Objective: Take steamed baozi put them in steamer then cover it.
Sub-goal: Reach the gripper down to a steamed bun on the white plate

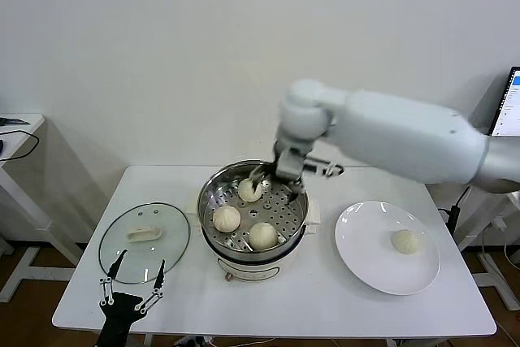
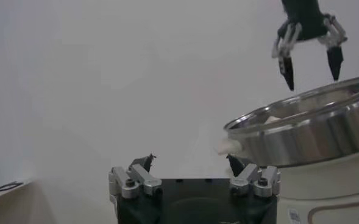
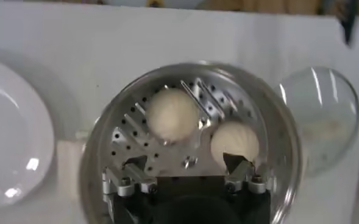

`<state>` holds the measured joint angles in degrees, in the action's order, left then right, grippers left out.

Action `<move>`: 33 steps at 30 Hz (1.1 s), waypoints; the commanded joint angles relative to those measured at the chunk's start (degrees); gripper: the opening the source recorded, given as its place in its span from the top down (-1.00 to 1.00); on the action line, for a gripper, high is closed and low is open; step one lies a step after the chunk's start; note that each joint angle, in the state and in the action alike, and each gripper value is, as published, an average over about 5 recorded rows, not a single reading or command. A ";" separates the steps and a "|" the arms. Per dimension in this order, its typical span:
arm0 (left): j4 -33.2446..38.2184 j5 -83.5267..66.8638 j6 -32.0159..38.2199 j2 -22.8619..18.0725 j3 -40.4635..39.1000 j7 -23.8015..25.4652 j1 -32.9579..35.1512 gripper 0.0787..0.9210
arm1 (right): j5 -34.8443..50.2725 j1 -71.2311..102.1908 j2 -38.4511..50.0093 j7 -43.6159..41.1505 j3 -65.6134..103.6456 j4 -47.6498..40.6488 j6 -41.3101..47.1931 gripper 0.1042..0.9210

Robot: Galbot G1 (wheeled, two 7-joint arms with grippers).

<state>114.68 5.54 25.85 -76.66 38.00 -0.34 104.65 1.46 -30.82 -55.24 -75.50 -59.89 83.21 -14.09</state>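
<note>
**Right gripper empty over the steamer, one bun left on the plate**

The right gripper [image 1: 280, 187] hangs over the far rim of the steamer, its dark fingers spread apart with nothing between them; the left wrist view shows the two tips parted above the steel rim. It looks like a release pose: the rearmost small cream-white pleated bun [image 1: 249, 190] sits just beneath it on the perforated tray.

That tray belongs to the large round shiny stainless-steel steamer [image 1: 210, 217] on its cream-white base, at the middle of the white table [image 1: 284, 306]. Three baozi lie inside, spaced apart so none touch. A fourth [image 1: 405, 241] waits alone on the flat round white plate [image 1: 366, 258] to the steamer's right, within the right arm's reach, so it is probably next.

The round glass cover with its oblong cream handle [image 1: 145, 237] lies flat beside the steamer's left. The left gripper [image 1: 131, 278] is parked at the table's near edge just by it, fingers wide and empty, likely placed to lift the cover last.

Counted: four baozi, one steamer, one cover, one plate.
</note>
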 commanded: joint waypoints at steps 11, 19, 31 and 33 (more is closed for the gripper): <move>-0.43 0.06 -0.54 0.72 -0.98 0.22 -0.44 -0.77 | 8.81 13.00 22.40 1.00 3.03 -26.26 16.38 -0.76; -0.66 0.07 -0.61 0.65 -0.72 0.20 -0.18 -0.77 | 3.62 23.61 22.99 5.89 4.53 -26.70 14.04 -0.76; -0.69 0.13 -0.57 0.38 -0.29 0.17 0.04 -0.77 | 1.21 30.80 19.93 11.98 8.08 -27.75 14.36 -0.76; -0.75 0.13 -0.48 0.37 -0.13 0.16 0.15 -0.77 | 0.64 31.42 19.40 12.21 8.75 -28.29 14.46 -0.76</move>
<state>114.10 5.64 25.27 -76.27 37.66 -0.20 104.67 4.00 -5.88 -35.62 -67.16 -53.53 57.22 -0.27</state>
